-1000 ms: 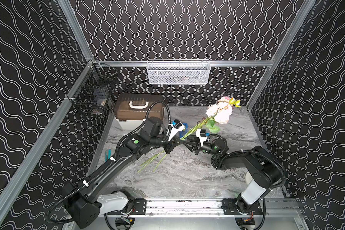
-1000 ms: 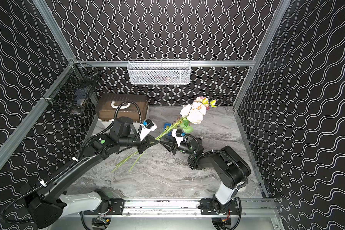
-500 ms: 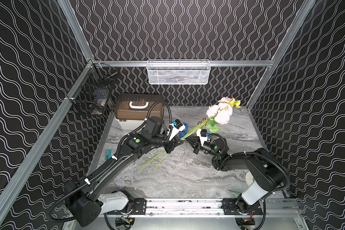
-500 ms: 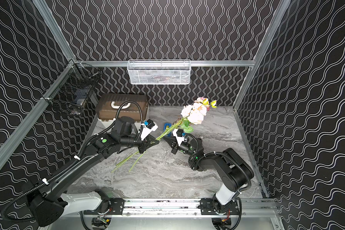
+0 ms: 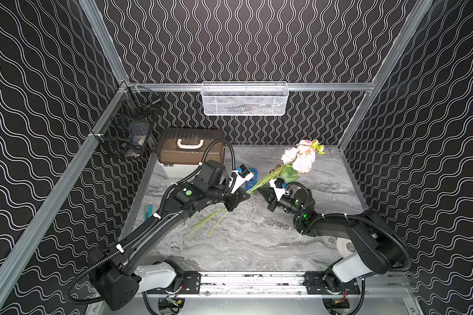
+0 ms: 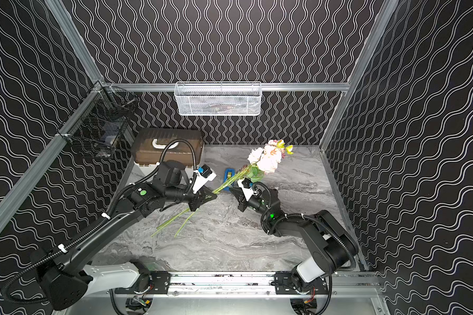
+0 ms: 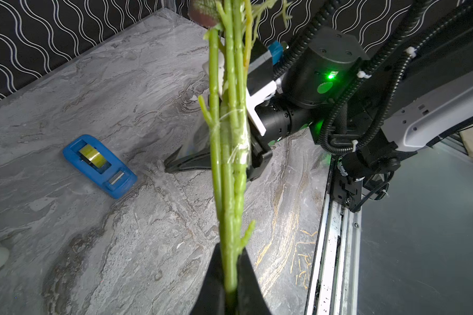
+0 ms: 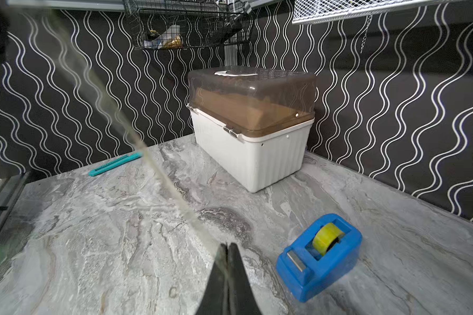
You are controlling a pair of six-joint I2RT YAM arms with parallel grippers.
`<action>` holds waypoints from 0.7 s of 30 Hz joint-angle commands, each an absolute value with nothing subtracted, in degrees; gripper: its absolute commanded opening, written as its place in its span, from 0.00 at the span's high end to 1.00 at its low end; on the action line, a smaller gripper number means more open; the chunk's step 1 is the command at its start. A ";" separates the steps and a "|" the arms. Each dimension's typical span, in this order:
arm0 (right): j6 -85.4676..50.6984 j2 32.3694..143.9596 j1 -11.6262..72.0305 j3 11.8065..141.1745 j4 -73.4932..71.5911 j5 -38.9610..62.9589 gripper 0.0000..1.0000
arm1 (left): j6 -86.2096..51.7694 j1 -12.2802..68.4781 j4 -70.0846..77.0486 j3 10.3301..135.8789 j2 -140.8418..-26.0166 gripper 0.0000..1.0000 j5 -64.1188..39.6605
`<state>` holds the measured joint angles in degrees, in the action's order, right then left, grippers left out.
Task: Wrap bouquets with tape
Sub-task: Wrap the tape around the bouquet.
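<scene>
Wrapping is in hand: left hand (image 7: 230, 255) is clenched on bouquet (image 5: 298, 159) stems, above the surface (image 8: 107, 245). Right hand (image 8: 228, 246) is clenched, apparently pinching a clear strip (image 8: 175, 193) running to them. Tape (image 8: 327, 236) sits beside it. Next move calls for winding the strip round, taut.

The right arm (image 5: 336, 231) half hides the white roll (image 5: 343, 246), and the right pincer's (image 8: 228, 246) strip (image 8: 159, 174) is just blur.

My left fingers (image 7: 212, 286) pinch the bouquet's (image 7: 231, 169) green stems, blooms aslant; clear tape (image 8: 172, 188) stretches from them to my right fingers (image 8: 216, 275), roll (image 8: 327, 238) in its blue dispenser (image 8: 306, 281).
</scene>
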<state>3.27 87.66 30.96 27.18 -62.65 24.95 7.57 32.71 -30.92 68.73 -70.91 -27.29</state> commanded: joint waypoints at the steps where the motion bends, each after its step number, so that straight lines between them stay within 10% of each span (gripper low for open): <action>1: 2.79 85.15 30.95 25.90 -58.98 28.94 1.00 | 9.14 32.63 -27.94 69.77 -71.22 1.00 -25.37; 21: 9.81 62.78 41.65 32.01 -37.03 31.78 1.00 | 10.36 32.69 -35.71 73.34 -79.31 1.00 -11.80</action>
